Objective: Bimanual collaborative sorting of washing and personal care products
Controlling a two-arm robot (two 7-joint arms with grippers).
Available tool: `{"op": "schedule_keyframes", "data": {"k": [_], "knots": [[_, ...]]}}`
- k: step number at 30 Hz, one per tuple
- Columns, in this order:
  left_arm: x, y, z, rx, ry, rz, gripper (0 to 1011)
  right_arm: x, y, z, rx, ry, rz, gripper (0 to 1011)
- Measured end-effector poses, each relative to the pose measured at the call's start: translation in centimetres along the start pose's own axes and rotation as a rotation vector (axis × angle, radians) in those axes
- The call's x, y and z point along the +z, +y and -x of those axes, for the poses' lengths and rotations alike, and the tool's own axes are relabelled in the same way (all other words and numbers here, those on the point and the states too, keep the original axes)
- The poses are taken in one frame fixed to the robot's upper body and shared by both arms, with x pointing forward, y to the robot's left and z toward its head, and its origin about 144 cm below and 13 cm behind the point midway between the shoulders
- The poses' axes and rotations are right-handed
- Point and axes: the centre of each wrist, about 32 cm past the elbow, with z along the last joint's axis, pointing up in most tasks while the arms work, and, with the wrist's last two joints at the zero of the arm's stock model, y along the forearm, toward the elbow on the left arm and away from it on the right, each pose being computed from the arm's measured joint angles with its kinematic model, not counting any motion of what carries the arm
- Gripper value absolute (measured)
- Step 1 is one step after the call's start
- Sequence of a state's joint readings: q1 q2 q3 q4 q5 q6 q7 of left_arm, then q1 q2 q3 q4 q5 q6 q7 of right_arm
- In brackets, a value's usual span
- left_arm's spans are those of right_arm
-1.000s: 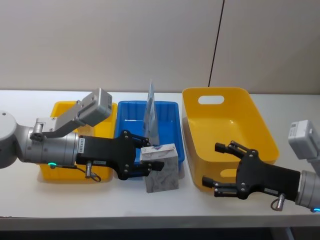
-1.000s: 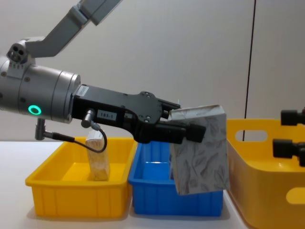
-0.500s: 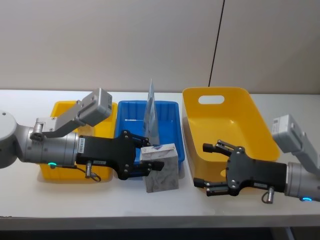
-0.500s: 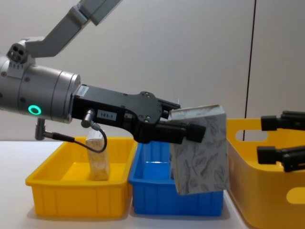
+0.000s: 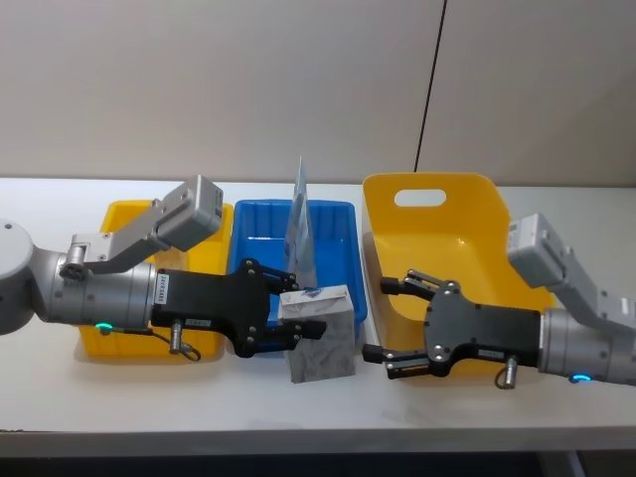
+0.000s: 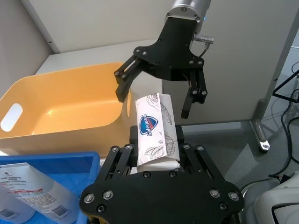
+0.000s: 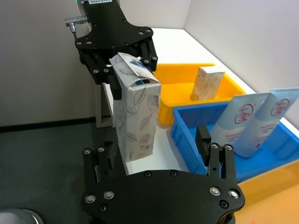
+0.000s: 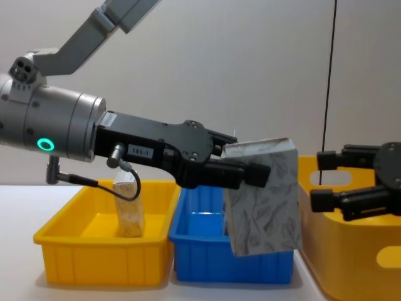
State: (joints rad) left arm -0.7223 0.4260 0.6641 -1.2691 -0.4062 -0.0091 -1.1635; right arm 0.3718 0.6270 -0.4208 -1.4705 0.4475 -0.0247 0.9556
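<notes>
My left gripper (image 5: 293, 313) is shut on a grey-white marbled pack (image 5: 323, 336) with a blue label, held upright just above the table in front of the blue tray. The chest view shows the pack (image 8: 263, 197) tilted slightly in that gripper (image 8: 247, 170). Just right of the pack, my right gripper (image 5: 376, 320) is open, its fingers pointing at the pack without touching it. The left wrist view shows the right gripper (image 6: 152, 95) spread behind the pack (image 6: 154, 128). Two pale-blue pouches (image 7: 252, 119) stand in the blue tray, and a tan box (image 7: 208, 83) stands in the yellow tray.
A yellow tray (image 5: 119, 214) sits at the left, a blue tray (image 5: 343, 207) in the middle, and a large yellow basket (image 5: 467, 184) with handle holes at the right. The right arm lies across the basket's front wall. The table's front strip is bare.
My right gripper has moved left from the basket's front right corner to just beside the pack, staying open. The left gripper and the pack have not moved.
</notes>
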Motion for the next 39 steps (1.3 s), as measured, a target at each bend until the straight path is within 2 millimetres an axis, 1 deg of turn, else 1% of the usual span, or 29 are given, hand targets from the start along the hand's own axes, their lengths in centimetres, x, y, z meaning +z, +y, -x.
{"op": "schedule_keyframes", "data": {"k": [21, 30, 34, 35, 38, 39], "knots": [[0.0, 0.0, 0.0, 0.0, 0.0, 0.0, 365, -0.3, 3.4, -0.4, 0.084, 0.01, 0.029, 1002], [0.0, 0.0, 0.0, 0.0, 0.0, 0.0, 365, -0.5, 4.3, -0.2, 0.105, 0.012, 0.041, 1002], [0.0, 0.0, 0.0, 0.0, 0.0, 0.0, 365, -0.5, 4.6, -0.2, 0.11, 0.013, 0.044, 953], [0.0, 0.0, 0.0, 0.0, 0.0, 0.0, 365, -0.5, 4.7, -0.2, 0.112, 0.013, 0.045, 914], [0.0, 0.0, 0.0, 0.0, 0.0, 0.0, 365, -0.6, 4.8, -0.1, 0.114, 0.013, 0.046, 866], [0.0, 0.0, 0.0, 0.0, 0.0, 0.0, 365, -0.6, 4.8, -0.1, 0.115, 0.013, 0.047, 810]]}}
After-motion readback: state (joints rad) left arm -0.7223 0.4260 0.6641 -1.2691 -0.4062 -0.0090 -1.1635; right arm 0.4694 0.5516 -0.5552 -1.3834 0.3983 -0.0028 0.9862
